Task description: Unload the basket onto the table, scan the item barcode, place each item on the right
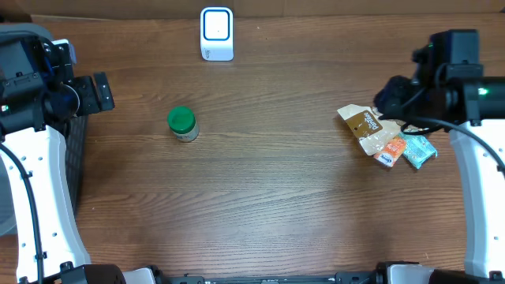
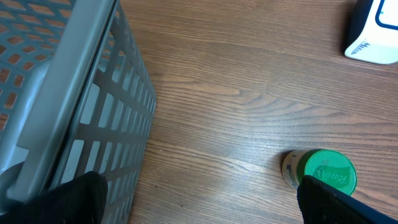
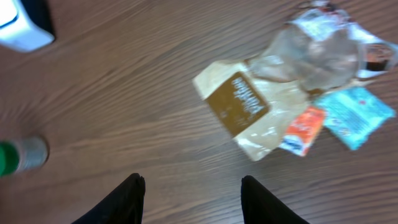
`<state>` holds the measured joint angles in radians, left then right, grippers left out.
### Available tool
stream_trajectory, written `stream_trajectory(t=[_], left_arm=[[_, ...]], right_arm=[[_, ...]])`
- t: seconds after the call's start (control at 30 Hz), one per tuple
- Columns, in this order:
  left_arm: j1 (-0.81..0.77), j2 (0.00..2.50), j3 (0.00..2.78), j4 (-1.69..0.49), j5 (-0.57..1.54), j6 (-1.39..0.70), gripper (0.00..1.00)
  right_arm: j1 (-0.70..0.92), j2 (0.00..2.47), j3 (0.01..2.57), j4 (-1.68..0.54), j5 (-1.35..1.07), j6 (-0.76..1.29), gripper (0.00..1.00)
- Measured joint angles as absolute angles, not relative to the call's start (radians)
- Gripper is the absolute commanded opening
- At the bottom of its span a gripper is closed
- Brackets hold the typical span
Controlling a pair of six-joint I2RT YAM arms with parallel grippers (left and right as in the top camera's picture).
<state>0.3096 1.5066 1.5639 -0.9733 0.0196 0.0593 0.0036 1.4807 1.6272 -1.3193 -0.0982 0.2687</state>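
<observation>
A white barcode scanner [image 1: 216, 34] stands at the table's far edge; it also shows as a scanner [image 2: 373, 34] in the left wrist view. A small jar with a green lid [image 1: 182, 124] stands alone left of centre. At the right lie a brown pouch [image 1: 363, 126], an orange packet [image 1: 390, 150] and a teal packet [image 1: 419, 151]. My right gripper [image 3: 194, 199] hovers open just behind the brown pouch [image 3: 239, 109], nothing between its fingers. My left gripper [image 2: 199, 205] hangs wide open and empty over the table's left side, the jar [image 2: 323, 171] by its right finger.
A grey mesh basket [image 2: 74, 93] stands at the table's left edge, under the left arm. A crumpled clear wrapper [image 3: 317, 53] lies among the packets at the right.
</observation>
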Motion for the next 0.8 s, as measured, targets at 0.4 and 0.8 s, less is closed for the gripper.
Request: stream_trajectory(t=[0.4, 0.8], left_arm=[[0.310, 1.507, 1.564, -0.973, 0.020, 0.059, 1.00], [0.310, 1.507, 1.564, -0.973, 0.020, 0.060, 0.99]], right_arm=[[0.217, 1.468, 1.627, -1.319, -0.109, 0.269, 0.47], [0.244, 1.340, 1.627, -1.333, -0.109, 0.269, 0.50]])
